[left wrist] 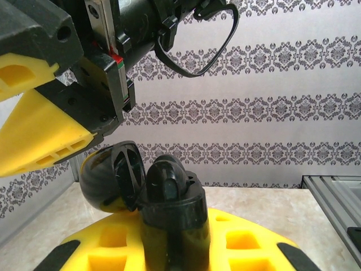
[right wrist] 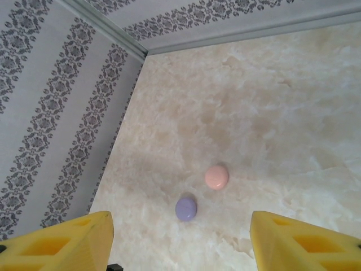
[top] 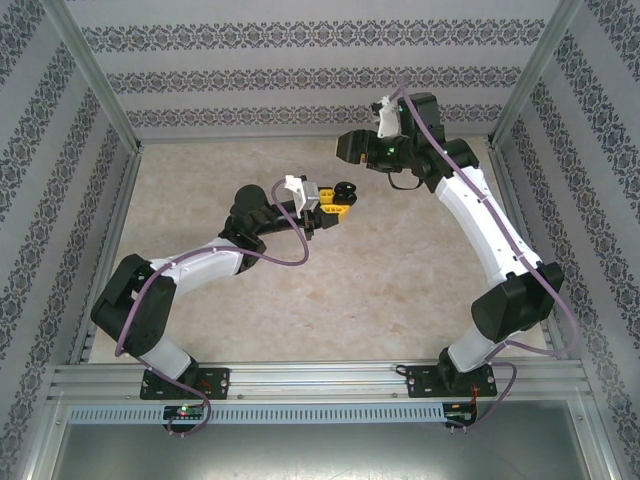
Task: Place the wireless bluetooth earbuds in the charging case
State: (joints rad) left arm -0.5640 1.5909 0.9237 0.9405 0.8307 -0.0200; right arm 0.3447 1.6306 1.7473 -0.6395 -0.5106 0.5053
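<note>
My left gripper [top: 338, 198] is raised over the middle of the table, shut on a black charging case [left wrist: 172, 226] whose round lid [left wrist: 107, 175] hangs open to the left. A black earbud [left wrist: 166, 178] sits in the top of the case, its rounded back sticking up. My right gripper [top: 358, 148] hovers just behind and above, open and empty. Its yellow fingers [left wrist: 42, 132] loom at the upper left of the left wrist view. The purple and pinkish earbuds are on the table.
On the marble table [right wrist: 271, 101] below my right gripper [right wrist: 180, 240] lie the round pink earbud [right wrist: 217, 176] and the round purple earbud [right wrist: 186, 208], near the patterned left wall [right wrist: 51, 113]. Aluminium frame rails [top: 300, 380] border the table.
</note>
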